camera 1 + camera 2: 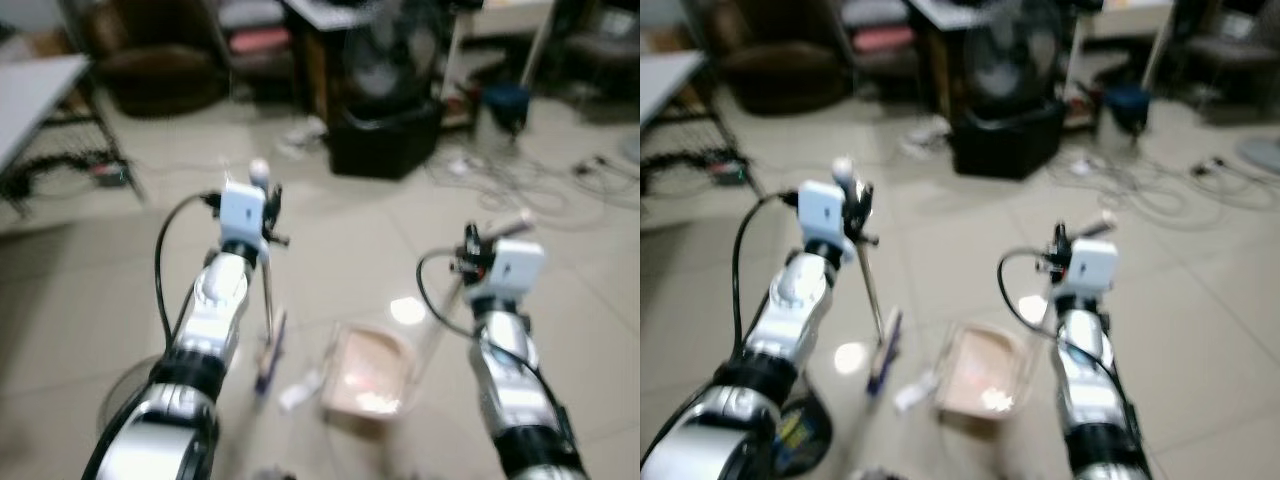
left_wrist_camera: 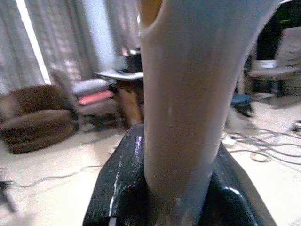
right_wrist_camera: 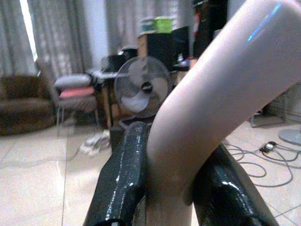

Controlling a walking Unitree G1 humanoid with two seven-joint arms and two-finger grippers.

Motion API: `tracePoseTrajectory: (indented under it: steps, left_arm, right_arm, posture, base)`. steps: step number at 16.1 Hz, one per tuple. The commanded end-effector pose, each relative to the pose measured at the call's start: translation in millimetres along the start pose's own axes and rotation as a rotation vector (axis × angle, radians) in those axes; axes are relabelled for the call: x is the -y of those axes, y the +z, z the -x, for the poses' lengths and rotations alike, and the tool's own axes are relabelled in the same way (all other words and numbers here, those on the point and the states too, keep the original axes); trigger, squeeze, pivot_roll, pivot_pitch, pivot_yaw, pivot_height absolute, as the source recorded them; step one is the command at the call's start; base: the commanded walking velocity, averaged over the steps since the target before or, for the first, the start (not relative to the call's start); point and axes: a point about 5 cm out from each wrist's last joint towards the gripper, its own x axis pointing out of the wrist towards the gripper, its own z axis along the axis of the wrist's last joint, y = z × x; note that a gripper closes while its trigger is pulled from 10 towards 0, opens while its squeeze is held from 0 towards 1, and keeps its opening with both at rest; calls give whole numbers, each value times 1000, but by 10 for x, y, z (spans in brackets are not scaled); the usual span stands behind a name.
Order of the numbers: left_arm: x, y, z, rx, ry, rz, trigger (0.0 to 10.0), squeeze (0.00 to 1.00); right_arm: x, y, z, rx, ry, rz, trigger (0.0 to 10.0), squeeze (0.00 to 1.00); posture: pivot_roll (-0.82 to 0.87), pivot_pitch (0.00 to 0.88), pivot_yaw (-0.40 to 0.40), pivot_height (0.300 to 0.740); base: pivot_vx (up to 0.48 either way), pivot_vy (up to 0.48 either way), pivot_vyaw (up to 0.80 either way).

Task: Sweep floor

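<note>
Pale tiled floor (image 1: 330, 240), cables (image 1: 520, 185), fan (image 3: 142, 88)

Floor (image 1: 330, 230): pale glazed tile, glossy, I see a lamp glare just beside the dustpan (image 1: 368, 372). Dustpan looks pinkish smooth plastic. Broom (image 1: 268, 300) shaft thin, metallic; its grip in the left wrist view pale, smooth, slightly shiny plastic. Left gripper (image 2: 178, 207) fingers (image 2: 117, 188) black, wet-look gloss. Right gripper (image 3: 164, 207) same gloss. Arms brushed silver metal. Armchair (image 3: 23, 110) well beyond the dustpan: brown, matt, leathery.

Twin head views down over floor (image 1: 330, 250); wrist views close, roomward.
</note>
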Motion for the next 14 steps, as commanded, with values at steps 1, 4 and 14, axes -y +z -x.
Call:
tracePoseTrajectory:
  steps: [1,4,14]
  left_arm:
    - [-29,26,15,-4,2,-25,10000,0]
    - [-45,80,173,20,-42,-45,10000,0]
    - [157,120,643,0,-125,-51,10000,0]
  right_arm:
    - [-60,85,-13,11,21,14,10000,0]
    - [-64,186,68,-20,28,-3,10000,0]
    - [-20,393,303,-99,22,18,10000,0]
  posture:
    - [-115,0,89,740]
    - [-136,0,100,740]
    - [-161,0,76,740]
  base:
    - [0,0,0]
    - [0,0,0]
    - [92,0,0]
